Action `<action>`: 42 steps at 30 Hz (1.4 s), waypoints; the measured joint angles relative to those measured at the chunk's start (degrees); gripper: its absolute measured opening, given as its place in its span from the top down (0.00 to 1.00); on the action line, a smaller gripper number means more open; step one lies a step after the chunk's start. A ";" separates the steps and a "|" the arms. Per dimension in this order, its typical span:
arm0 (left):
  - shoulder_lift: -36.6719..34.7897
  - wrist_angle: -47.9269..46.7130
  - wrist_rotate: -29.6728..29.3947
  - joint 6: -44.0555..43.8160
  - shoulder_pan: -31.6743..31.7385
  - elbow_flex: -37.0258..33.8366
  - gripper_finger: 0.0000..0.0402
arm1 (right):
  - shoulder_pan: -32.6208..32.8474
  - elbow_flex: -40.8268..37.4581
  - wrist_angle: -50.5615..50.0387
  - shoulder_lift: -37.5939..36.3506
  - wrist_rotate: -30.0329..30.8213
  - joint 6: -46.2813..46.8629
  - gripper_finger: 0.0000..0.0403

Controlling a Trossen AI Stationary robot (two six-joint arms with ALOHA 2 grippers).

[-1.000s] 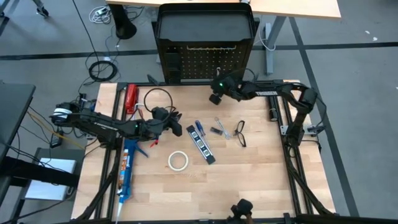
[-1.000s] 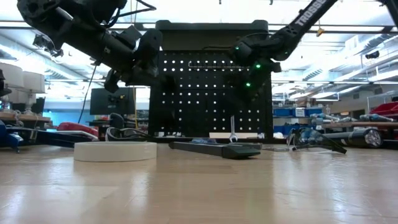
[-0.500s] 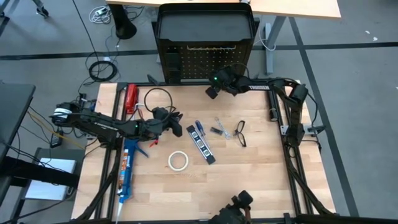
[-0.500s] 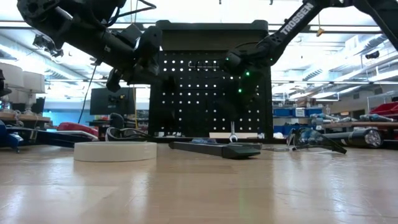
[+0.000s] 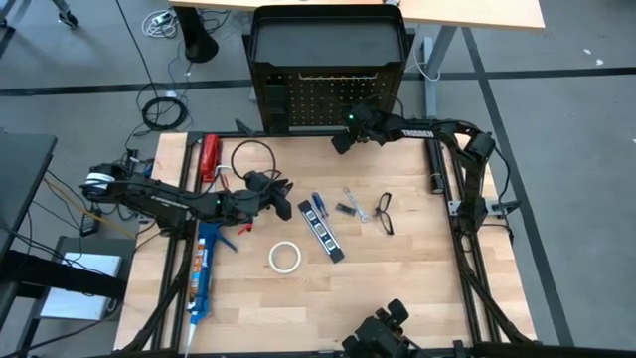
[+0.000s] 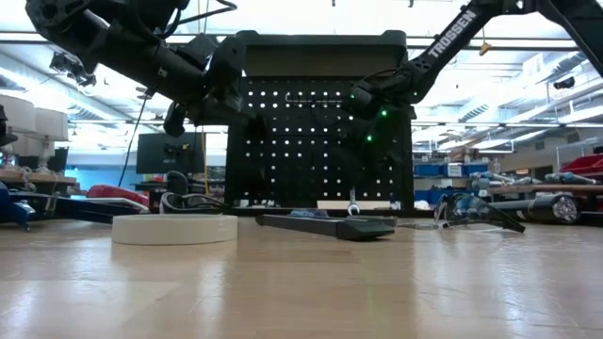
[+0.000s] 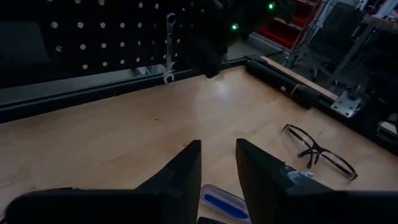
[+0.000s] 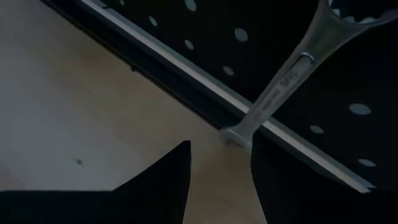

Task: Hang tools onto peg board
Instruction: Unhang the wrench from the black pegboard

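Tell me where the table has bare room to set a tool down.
Free: the near strip below the tape roll, and the wood between the glasses and the right frame rail. Crowded: the middle, around the screwdriver, and the left edge by the caulking gun.

My right gripper (image 5: 341,142) is at the peg board (image 5: 328,99), which stands behind the table (image 5: 417,288); a wrench (image 7: 169,46) hangs on it. My left gripper (image 5: 281,197) is left of the screwdriver (image 5: 318,206). The tape roll (image 5: 285,258) lies nearer the front, and the glasses (image 5: 385,213) lie to the right.
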 joint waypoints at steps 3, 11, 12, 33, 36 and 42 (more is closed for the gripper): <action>0.00 0.08 0.47 0.35 -0.02 0.00 0.74 | -0.38 -0.01 0.47 0.00 -1.42 -0.21 0.57; 0.00 0.38 0.56 1.36 -0.02 0.01 0.74 | -0.88 -0.02 -0.06 0.00 -1.89 1.08 0.57; 0.00 0.38 0.56 1.36 -0.04 0.01 0.74 | -0.90 -0.02 0.00 0.00 -1.82 1.10 0.58; -0.02 1.69 1.96 4.61 -0.07 0.01 0.74 | 1.47 1.86 -7.87 -6.49 0.26 3.83 0.59; -0.04 1.71 2.02 5.27 -0.17 0.01 0.74 | 3.30 1.78 -9.72 -7.44 -0.79 4.16 0.59; -0.03 1.71 2.20 5.22 -0.39 0.01 0.74 | 7.69 -1.53 -10.81 -7.73 -1.33 6.27 0.59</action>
